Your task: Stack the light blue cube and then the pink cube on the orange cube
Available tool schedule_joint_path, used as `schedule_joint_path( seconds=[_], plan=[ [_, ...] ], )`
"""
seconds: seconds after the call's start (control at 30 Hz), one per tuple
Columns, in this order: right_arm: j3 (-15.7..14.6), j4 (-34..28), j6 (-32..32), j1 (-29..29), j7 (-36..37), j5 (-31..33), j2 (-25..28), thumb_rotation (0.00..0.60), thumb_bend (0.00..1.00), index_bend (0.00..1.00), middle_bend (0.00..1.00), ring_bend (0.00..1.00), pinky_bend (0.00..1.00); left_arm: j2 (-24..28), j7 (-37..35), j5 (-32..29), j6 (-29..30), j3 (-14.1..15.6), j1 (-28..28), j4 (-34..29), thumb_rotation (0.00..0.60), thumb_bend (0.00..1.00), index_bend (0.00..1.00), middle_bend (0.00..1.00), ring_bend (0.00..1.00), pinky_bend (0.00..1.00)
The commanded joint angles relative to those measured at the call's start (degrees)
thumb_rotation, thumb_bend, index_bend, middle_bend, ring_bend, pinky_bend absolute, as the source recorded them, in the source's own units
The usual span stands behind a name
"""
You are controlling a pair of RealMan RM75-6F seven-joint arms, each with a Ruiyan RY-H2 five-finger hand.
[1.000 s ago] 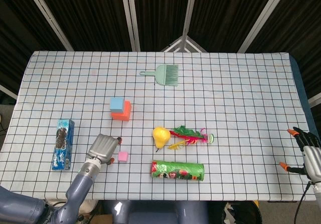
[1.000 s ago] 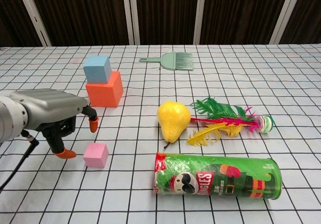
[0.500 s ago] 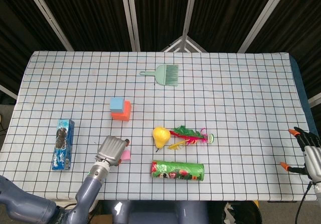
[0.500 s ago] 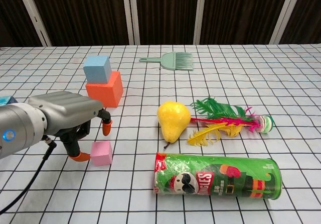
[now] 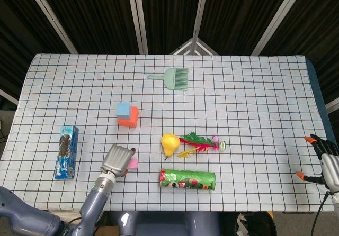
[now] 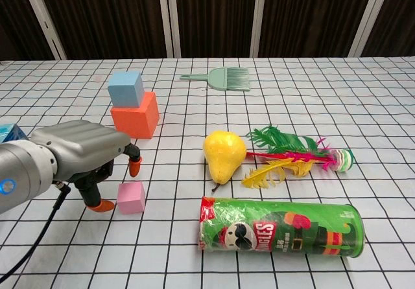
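The light blue cube (image 5: 123, 109) (image 6: 126, 88) sits on top of the orange cube (image 5: 130, 118) (image 6: 135, 116) left of the table's middle. The small pink cube (image 5: 133, 163) (image 6: 131, 197) lies on the cloth nearer the front edge. My left hand (image 5: 117, 160) (image 6: 81, 153) hovers at the pink cube's left side, its orange fingertips (image 6: 135, 166) spread, one behind the cube and the thumb just left of it, holding nothing. My right hand (image 5: 325, 163) rests at the table's far right edge with fingers apart and empty; the chest view does not show it.
A yellow pear (image 6: 224, 155), a feather shuttlecock (image 6: 295, 156) and a lying green crisp can (image 6: 281, 226) are right of the pink cube. A green brush (image 5: 174, 79) lies further back. A blue biscuit packet (image 5: 67, 152) sits at the left.
My left hand has moved right and closed in on the pink cube, which shifted slightly right. In the last half second it barely moved. The right hand stayed still.
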Motion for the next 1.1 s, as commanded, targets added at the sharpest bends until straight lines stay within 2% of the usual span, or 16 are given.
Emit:
schedule_joint_path(
  seconds=[0.03, 0.27, 0.43, 0.63, 0.83, 1.1],
  plan=[
    [-0.1, -0.1, -0.3, 0.1, -0.1, 0.1, 0.0, 0.6, 0.15, 0.14, 0.09, 0.1, 0.05, 0.0, 0.4, 0.0, 0.5, 0.1, 0.3, -0.1, 0.6, 0.29, 0.34, 0.91, 0.77, 0.88],
    [-0.2, -0.1, -0.8, 0.3, -0.2, 0.1, -0.1, 0.6, 0.15, 0.14, 0.09, 0.1, 0.05, -0.6, 0.4, 2.4, 2.4, 0.4, 1.4, 0.4, 0.6, 0.3, 0.35, 0.91, 0.77, 0.88],
    [-0.1, -0.2, -1.0, 0.3, -0.1, 0.2, 0.0, 0.6, 0.15, 0.14, 0.09, 0.1, 0.05, -1.2, 0.2, 3.1, 1.5, 0.6, 1.8, 0.8, 0.6, 0.29, 0.34, 0.91, 0.77, 0.88],
    [-0.1, 0.0, -1.2, 0.4, 0.4, 0.2, 0.0, 0.6, 0.15, 0.14, 0.09, 0.1, 0.05, -1.0, 0.9, 3.9, 1.3, 1.0, 2.2, 0.4, 0.6, 0.2, 0.31, 0.91, 0.77, 0.88],
    [-0.2, 0.1, -1.2, 0.6, 0.9, -0.2, 0.0, 0.6, 0.15, 0.14, 0.09, 0.1, 0.05, -1.0, 1.5, 6.6, 3.0, 1.7, 3.1, -0.2, 0.6, 0.17, 0.31, 0.91, 0.77, 0.88],
    [-0.5, -0.1, -1.7, 0.8, 1.3, -0.6, 0.2, 0.6, 0.15, 0.14, 0.09, 0.1, 0.05, -2.6, 2.2, 8.8, 3.3, 1.5, 3.8, 2.3, 0.6, 0.16, 0.31, 0.91, 0.77, 0.88]
  ],
)
